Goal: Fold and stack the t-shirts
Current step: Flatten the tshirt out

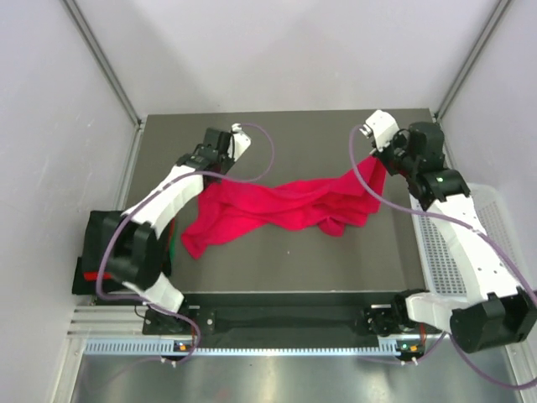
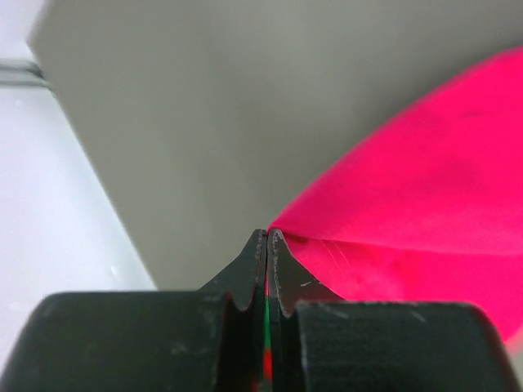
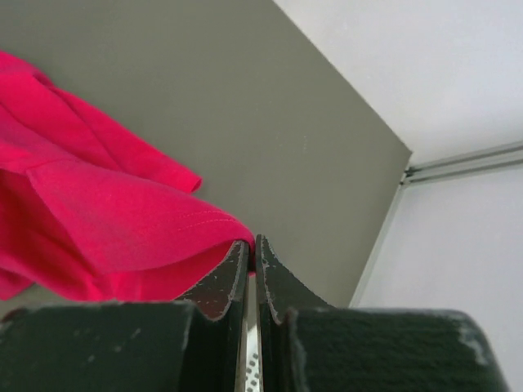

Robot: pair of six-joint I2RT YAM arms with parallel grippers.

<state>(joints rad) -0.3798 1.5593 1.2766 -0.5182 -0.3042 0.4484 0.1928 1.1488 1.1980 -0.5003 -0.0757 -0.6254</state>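
Magenta t-shirt [image 1: 285, 206] slung crumpled over the table [image 1: 336, 269] between both arms. Left claw [image 2: 267, 238] pinched tight on one edge, right claw [image 3: 251, 245] on another. Folded pile [image 1: 88, 281] at left edge, mostly hidden behind left arm [image 1: 159, 210]; colours barely legible.
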